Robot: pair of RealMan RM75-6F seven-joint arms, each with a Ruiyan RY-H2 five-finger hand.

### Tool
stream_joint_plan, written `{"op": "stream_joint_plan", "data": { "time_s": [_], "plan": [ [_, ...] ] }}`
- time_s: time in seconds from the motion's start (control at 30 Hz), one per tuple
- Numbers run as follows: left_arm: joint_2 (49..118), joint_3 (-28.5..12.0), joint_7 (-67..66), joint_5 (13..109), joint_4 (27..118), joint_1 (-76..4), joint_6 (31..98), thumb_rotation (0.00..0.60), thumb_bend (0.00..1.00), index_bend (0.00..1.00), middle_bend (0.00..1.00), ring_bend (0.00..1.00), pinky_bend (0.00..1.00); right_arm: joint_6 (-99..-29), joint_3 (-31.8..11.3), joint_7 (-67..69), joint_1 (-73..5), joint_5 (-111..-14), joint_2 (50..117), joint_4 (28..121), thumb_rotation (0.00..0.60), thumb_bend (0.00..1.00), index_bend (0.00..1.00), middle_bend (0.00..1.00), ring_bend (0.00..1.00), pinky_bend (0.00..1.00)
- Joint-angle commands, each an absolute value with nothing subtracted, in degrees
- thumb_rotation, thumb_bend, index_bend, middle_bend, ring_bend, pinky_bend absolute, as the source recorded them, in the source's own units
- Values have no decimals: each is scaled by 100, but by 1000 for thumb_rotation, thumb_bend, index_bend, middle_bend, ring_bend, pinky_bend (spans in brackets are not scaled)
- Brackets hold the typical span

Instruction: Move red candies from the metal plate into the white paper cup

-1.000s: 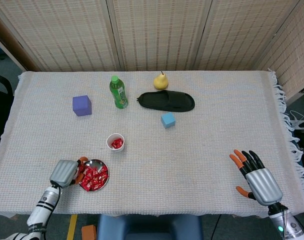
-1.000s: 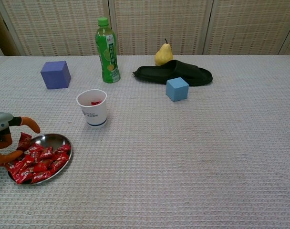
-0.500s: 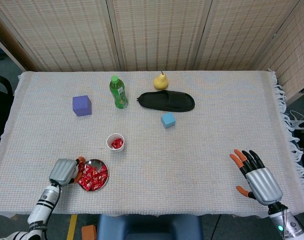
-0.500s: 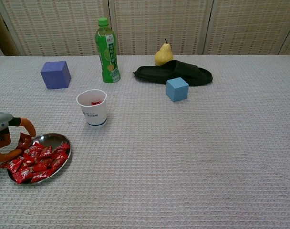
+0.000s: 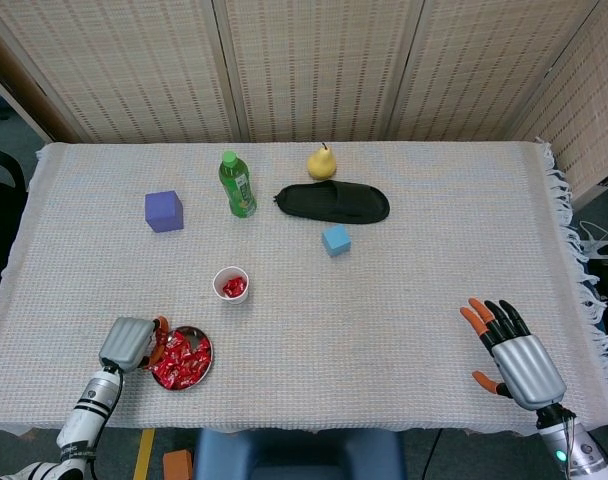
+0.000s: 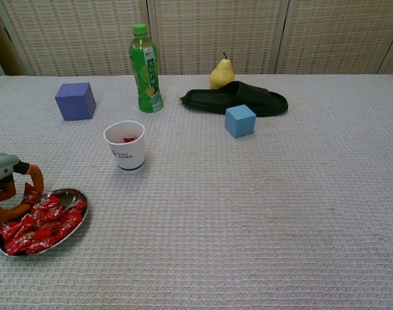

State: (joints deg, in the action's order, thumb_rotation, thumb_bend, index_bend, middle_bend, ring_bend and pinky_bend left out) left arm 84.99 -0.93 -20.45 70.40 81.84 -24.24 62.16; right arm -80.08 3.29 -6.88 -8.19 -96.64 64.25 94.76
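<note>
Your left hand (image 6: 6, 187), fingers curled on the red candies (image 6: 38, 223), has dragged the metal plate (image 5: 180, 357) away from the white paper cup (image 6: 126, 145); right hand (image 5: 512, 352) rests spread, empty.

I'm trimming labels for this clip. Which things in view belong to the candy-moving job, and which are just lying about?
Job: red candies, metal plate, white paper cup, left hand at the plate.

Lying about: green bottle, pear, black slipper, blue cube, purple cube; right hand rests idle.
</note>
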Motion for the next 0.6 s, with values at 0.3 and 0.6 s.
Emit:
{"op": "stream_joint_plan", "data": {
  "time_s": [0.3, 0.6],
  "plan": [
    [8501, -101, -2057, 7115, 8179, -2370, 6326, 600, 384, 477, 1000, 1000, 1000, -8014, 337, -689, -816, -9683, 6426, 9479, 600, 96, 0, 0, 0, 0],
    [8443, -134, -2078, 7271, 8308, -2317, 6538, 600, 381, 480, 1000, 1000, 1000, -8017, 338, -687, -816, -9690, 6421, 9480, 600, 96, 0, 0, 0, 0]
  ]
}}
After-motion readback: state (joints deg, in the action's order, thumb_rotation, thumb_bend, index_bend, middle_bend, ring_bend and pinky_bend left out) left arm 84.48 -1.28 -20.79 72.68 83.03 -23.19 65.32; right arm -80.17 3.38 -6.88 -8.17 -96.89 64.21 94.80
